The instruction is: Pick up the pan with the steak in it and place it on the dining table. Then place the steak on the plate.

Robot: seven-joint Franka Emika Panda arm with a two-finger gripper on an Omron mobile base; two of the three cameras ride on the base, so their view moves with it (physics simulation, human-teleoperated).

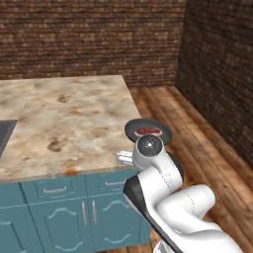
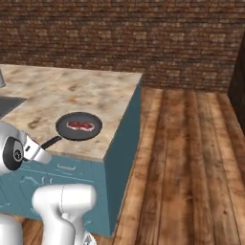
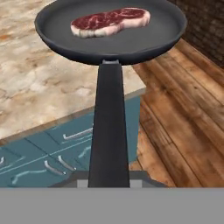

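The dark round pan [image 3: 144,41] hangs at the near right corner of the speckled dining table [image 3: 35,92], its rim reaching past the edge. I cannot tell whether it touches the top. The marbled red steak [image 3: 109,22] lies flat inside it. My gripper [image 3: 108,183] is shut on the end of the long black handle [image 3: 108,127]. From the right base camera the pan [image 2: 79,126] with the steak [image 2: 80,125] sits over the table [image 2: 72,91], and my gripper [image 2: 42,152] is at the handle's near end. The pan [image 1: 148,131] also shows beyond my arm. The plate is out of view.
A dark inset panel [image 1: 5,133] lies in the table at the far left. Teal cabinet fronts [image 3: 65,144] drop below the table edge. Wooden floor [image 2: 191,153] stretches to the right. Brick walls [image 1: 99,34] close the back and right.
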